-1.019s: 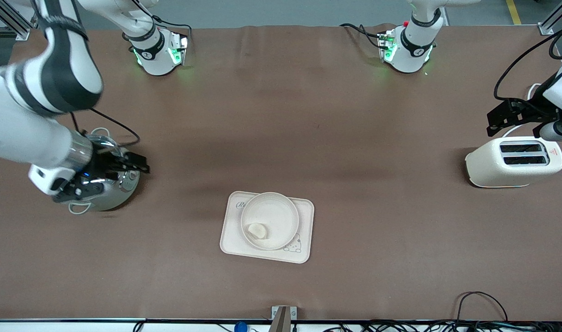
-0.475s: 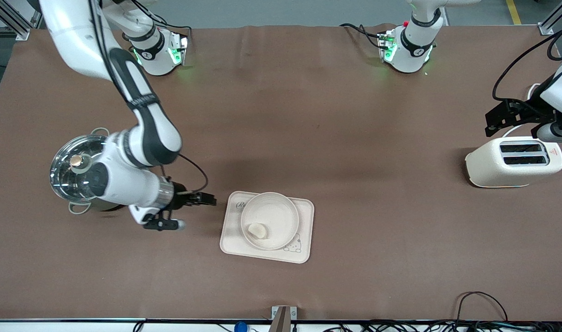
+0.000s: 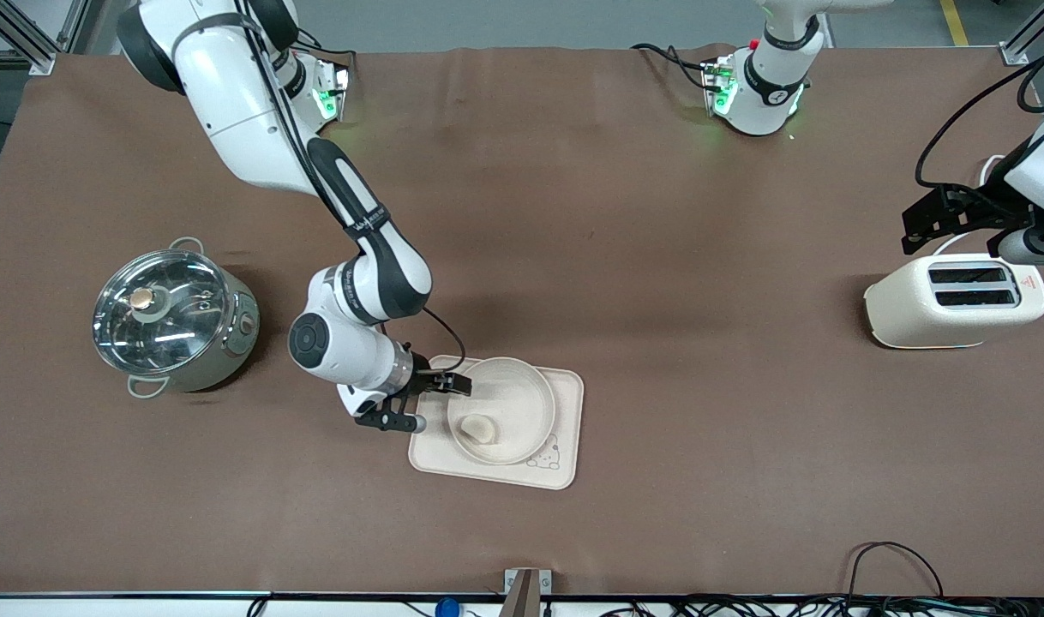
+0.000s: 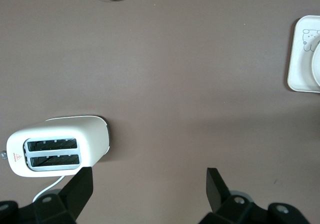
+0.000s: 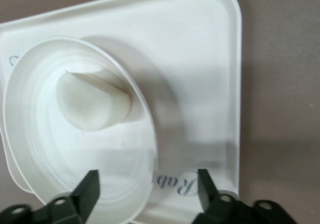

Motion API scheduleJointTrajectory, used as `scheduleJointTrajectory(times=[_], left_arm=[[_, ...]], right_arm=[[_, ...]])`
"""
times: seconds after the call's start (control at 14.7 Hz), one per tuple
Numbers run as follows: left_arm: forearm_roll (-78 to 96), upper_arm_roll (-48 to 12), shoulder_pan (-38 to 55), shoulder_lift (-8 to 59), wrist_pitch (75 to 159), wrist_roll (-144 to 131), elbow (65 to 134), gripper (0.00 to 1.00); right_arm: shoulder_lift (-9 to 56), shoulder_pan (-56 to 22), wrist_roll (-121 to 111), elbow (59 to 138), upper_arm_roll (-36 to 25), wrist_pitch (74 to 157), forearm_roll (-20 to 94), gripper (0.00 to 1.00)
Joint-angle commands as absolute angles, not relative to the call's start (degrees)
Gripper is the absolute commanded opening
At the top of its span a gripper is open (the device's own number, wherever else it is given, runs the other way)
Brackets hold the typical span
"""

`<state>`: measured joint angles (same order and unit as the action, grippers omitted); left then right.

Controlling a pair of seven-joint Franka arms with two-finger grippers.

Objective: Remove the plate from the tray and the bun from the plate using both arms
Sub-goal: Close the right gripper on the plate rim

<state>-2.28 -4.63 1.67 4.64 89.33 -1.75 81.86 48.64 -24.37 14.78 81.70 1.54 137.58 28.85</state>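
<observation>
Front view shows the right claw (image 3: 453,385) spread open over the rim of the plate (image 3: 522,390), bun (image 3: 477,428) inside, low centre, while the left claw (image 3: 916,224) waits open above the toaster (image 3: 951,302).

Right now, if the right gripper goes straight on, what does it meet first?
Probably the plate: the open right gripper straddles its rim, above the tray. The bun lies further inside.

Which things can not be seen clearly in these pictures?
- Tray, front view: its script word is partly covered by the plate.
- Left gripper, front view: the arm is cut by the frame edge.
- Plate, left wrist view: cut by the frame edge.
- Bun, front view: too small for detail.
</observation>
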Motion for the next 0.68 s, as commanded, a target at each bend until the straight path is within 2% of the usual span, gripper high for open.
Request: scheduleJointTrajectory(times=[0.0, 0.2, 0.34, 0.41, 0.61], left_arm=[[-2.37, -4.75, 1.58, 5.19, 88.07, -1.94, 80.42, 1.0], [-2.37, -4.66, 1.58, 5.19, 88.07, -1.76, 80.42, 1.0], [-2.46, -4.75, 1.58, 5.18, 88.07, -1.76, 80.42, 1.0], [-2.55, -4.75, 1.58, 5.19, 88.07, -1.76, 80.42, 1.0], [-2.55, -4.66, 1.58, 5.19, 88.07, -1.76, 80.42, 1.0]], right_arm=[[50.62, -23.91, 15.21, 78.84, 1.14, 136.58, 29.62, 0.55], [51.94, -23.91, 14.85, 77.61, 0.97, 136.67, 29.53, 0.43], [52.73, -23.91, 14.94, 76.91, 0.97, 136.84, 29.53, 0.39], [52.91, -23.91, 14.94, 76.9, 0.97, 137.11, 29.53, 0.33], [53.09, -23.99, 14.85, 76.82, 0.97, 137.46, 29.53, 0.04]])
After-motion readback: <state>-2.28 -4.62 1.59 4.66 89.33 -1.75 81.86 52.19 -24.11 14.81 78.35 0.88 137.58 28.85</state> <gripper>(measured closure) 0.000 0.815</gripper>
